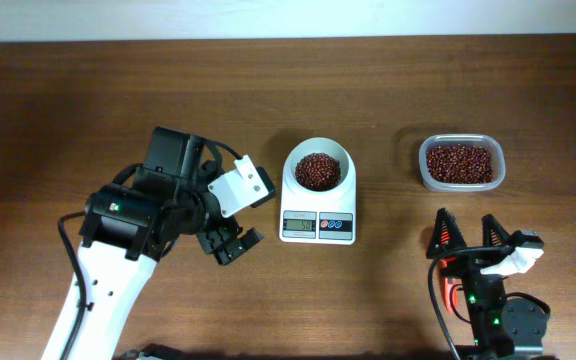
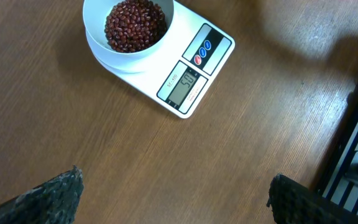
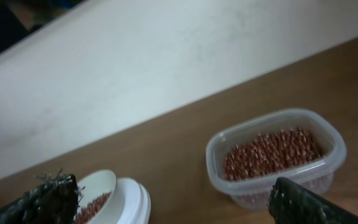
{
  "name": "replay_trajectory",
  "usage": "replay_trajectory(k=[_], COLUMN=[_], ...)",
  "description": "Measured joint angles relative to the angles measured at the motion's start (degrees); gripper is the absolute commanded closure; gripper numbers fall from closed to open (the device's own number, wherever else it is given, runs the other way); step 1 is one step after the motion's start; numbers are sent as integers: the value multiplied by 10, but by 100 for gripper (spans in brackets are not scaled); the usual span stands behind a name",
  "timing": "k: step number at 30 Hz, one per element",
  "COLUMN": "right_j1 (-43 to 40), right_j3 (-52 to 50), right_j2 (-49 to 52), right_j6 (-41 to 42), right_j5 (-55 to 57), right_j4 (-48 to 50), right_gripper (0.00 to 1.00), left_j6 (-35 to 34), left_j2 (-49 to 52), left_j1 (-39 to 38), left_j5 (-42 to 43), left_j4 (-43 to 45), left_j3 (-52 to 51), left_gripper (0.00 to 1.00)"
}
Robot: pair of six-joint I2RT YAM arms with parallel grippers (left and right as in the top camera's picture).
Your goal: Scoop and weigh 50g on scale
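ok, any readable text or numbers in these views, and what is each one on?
"50": grey display of the scale, left wrist view; the tilted digits look like this.
Small print beside the display: too small to read.
Marks on the blue button and red button: too small to read.
Same display seen from overhead: blurred.
Bean tub: no text visible.

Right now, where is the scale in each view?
Overhead: scale at picture centre.
Left wrist: scale at top, left of centre, its top cut off.
Right wrist: scale at bottom left, cut off by the edge.
Shared landmark: the red beans heaped on it.
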Motion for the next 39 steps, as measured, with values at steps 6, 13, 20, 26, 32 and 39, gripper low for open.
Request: replay_trajectory(k=[6, 13, 20, 26, 32, 39], right_j1=[0, 0, 0, 0, 0, 0], right_j3=[-20, -43, -44, -44, -44, -44], right_j2=[0, 0, 0, 0, 0, 0], right_j6=[0, -7, -113, -140, -172, -189], right_j5=[15, 23, 37, 41, 41, 40], right_j4=[30, 49, 17, 16, 16, 16], right_gripper=[1, 1, 1, 1, 1, 1], left_j6=[0, 0, 0, 0, 0, 0], left_j2=[0, 0, 0, 0, 0, 0], left_j1=[0, 0, 0, 0, 0, 0], left_j5=[0, 0, 0, 0, 0, 0], left_j4=[0, 0, 0, 0, 0, 0], left_j3=[0, 0, 0, 0, 0, 0], left_gripper=[1, 1, 1, 1, 1, 1])
